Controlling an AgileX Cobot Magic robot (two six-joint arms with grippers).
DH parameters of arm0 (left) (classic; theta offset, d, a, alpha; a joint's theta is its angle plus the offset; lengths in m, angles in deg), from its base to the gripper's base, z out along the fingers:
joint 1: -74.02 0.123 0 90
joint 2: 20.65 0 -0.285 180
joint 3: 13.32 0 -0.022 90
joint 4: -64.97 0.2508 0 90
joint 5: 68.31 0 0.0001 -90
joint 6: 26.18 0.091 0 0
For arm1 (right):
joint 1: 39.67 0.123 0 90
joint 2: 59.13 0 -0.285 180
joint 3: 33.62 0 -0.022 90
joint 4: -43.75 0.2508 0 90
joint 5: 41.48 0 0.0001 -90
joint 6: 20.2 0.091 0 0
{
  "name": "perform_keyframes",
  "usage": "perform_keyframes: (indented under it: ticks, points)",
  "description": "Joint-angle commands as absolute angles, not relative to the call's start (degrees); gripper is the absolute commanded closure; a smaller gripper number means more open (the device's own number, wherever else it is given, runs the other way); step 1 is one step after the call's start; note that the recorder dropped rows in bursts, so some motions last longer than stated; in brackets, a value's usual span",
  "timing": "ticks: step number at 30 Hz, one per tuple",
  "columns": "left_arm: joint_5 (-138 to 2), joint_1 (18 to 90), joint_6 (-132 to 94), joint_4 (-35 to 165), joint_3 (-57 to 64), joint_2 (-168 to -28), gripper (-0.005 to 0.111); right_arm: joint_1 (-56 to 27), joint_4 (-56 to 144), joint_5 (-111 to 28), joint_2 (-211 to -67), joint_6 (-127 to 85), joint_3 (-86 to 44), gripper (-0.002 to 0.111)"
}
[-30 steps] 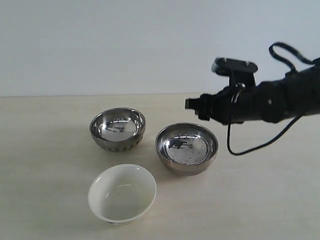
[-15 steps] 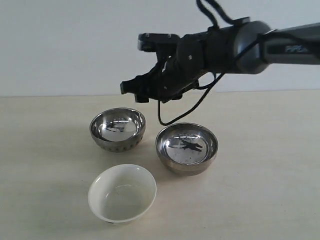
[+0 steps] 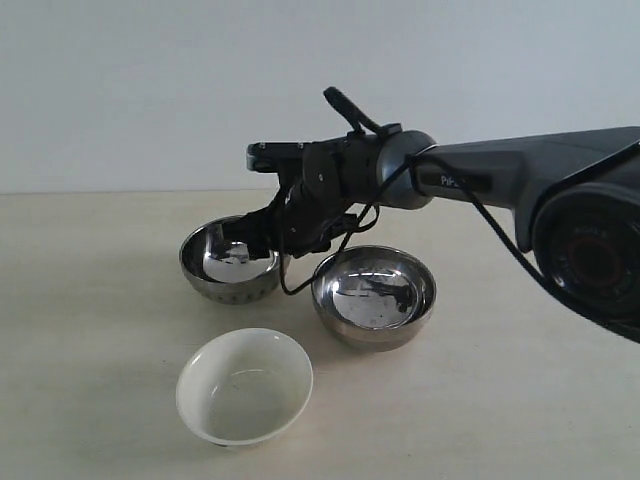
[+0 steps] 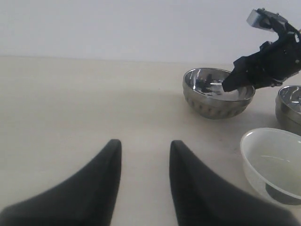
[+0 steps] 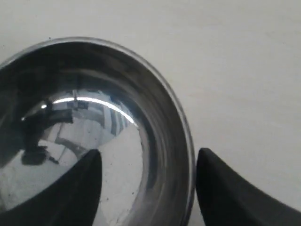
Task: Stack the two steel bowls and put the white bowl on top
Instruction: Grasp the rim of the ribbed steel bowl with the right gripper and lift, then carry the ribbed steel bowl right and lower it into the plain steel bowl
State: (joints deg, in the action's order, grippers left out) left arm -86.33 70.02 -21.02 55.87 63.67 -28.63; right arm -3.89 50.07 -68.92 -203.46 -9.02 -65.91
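The ribbed steel bowl (image 3: 228,283) (image 4: 212,101) (image 5: 155,108) stands at the back left. The smooth steel bowl (image 3: 375,298) (image 4: 289,107) sits right of it. In front of both lies the white bowl (image 3: 245,386) (image 4: 273,162). My right gripper (image 3: 262,238) (image 4: 231,84) (image 5: 149,153) has reached across and is open at the ribbed bowl's right rim, one finger (image 5: 75,188) inside the bowl and the other finger (image 5: 230,193) outside, not touching the rim. My left gripper (image 4: 143,143) hangs open over bare table, well away from the bowls.
The beige table (image 3: 520,400) carries only the three bowls. The right arm (image 3: 480,180) stretches above and behind the smooth bowl. A plain white wall (image 3: 150,90) closes the back.
The right arm has swung from the right side leftward across the smooth bowl and come down, so its open fingers now straddle the ribbed bowl's rim. The bowls have not moved.
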Motion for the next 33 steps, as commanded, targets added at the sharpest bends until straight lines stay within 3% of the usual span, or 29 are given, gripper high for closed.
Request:
perform_keyframes:
  ticks: [1,4,18,33]
  points:
    - [-86.4,70.2,-20.8,55.8,63.9,-28.4,0.074,-3.7,50.9,-67.8,-203.9,-9.0,-66.8,0.077]
    - [-86.4,70.2,-20.8,55.8,63.9,-28.4,0.074,-3.7,50.9,-67.5,-203.9,-10.3,-66.8,0.107]
    - [-86.4,70.2,-20.8,55.8,63.9,-28.4,0.074,-4.7,48.1,-81.2,-194.6,-14.5,-70.3,0.108]
    - [-86.4,70.2,-20.8,55.8,63.9,-28.4,0.074,-14.1,48.1,-73.5,-172.8,-15.3,-36.9,0.108]
